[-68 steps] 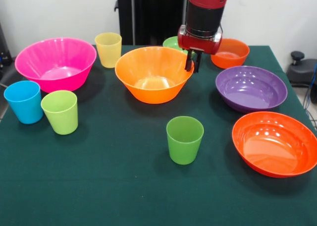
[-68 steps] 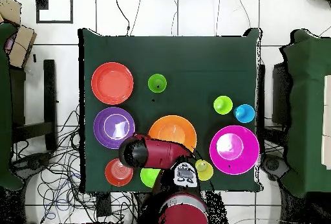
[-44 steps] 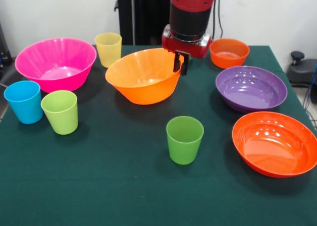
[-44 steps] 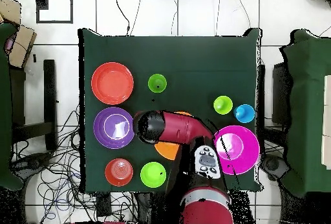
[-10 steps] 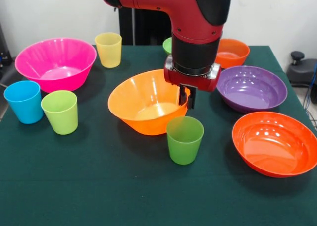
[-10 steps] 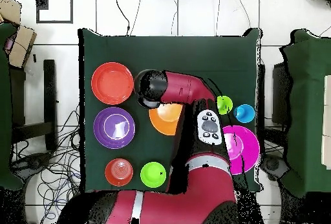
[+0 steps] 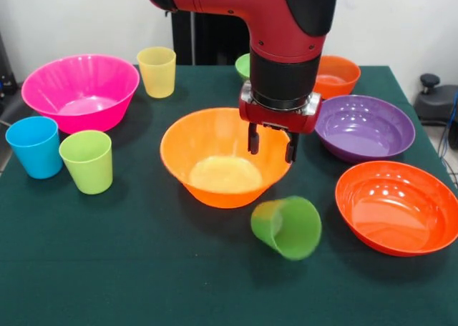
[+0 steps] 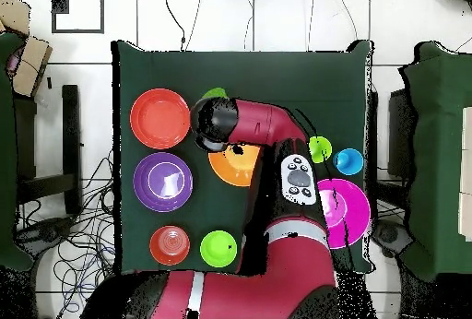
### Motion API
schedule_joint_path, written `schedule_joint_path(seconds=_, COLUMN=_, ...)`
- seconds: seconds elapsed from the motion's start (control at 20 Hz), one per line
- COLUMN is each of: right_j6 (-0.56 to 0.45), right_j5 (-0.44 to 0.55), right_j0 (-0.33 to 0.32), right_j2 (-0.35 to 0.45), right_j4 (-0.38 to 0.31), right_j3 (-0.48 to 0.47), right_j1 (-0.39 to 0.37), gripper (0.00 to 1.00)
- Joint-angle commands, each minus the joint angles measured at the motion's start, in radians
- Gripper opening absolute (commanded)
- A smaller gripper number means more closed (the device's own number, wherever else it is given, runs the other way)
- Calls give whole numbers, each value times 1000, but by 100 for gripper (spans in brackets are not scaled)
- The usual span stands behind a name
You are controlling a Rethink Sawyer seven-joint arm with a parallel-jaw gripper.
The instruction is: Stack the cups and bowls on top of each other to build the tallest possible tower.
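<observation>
The dark green cup (image 7: 288, 226) is closest to the camera in the front view. It is tipped over, leaning on its side on the surface (image 7: 143, 269), just beside the big orange bowl (image 7: 225, 165). This is the main worry. A cup on its side is round and can roll. If the bowl or the arm bumps it, it may roll to the edge of the surface or under the red bowl (image 7: 397, 206). It is also hard to pick up lying like that, and it cannot go on a tower until it stands up again.

The end effector (image 7: 270, 141) hangs at the far right rim of the big orange bowl. Its two short fingers point down with a wide gap between them. The fingers are open, so it is not gripping the bowl. If the grip is weak, the bowl may slip and tilt.

Left of the bowl stand the lime cup (image 7: 86, 161) and the blue cup (image 7: 34, 146). Behind them is the pink bowl (image 7: 80, 90), then the yellow cup (image 7: 157, 71). The purple bowl (image 7: 363, 126) is right of the end effector. The small orange bowl (image 7: 335, 75) and small green bowl (image 7: 245, 65) are at the back. No tower is built yet.
</observation>
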Motion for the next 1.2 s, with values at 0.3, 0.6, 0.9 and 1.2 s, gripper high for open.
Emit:
schedule_joint_path(seconds=0.3, right_j6=-79, right_j5=55, right_j0=-17, right_j2=101, right_j4=-51, right_j3=-10, right_j1=12, gripper=100)
schedule_joint_path(seconds=0.6, right_j6=-37, right_j5=30, right_j0=2, right_j2=102, right_j4=-29, right_j3=126, right_j1=-83, gripper=100)
schedule_joint_path(seconds=0.9, right_j6=23, right_j5=44, right_j0=42, right_j2=86, right_j4=-10, right_j3=210, right_j1=-164, gripper=100)
schedule_joint_path(seconds=1.2, right_j6=112, right_j5=40, right_j0=103, right_j2=59, right_j4=19, right_j3=303, right_j1=-253, gripper=100)
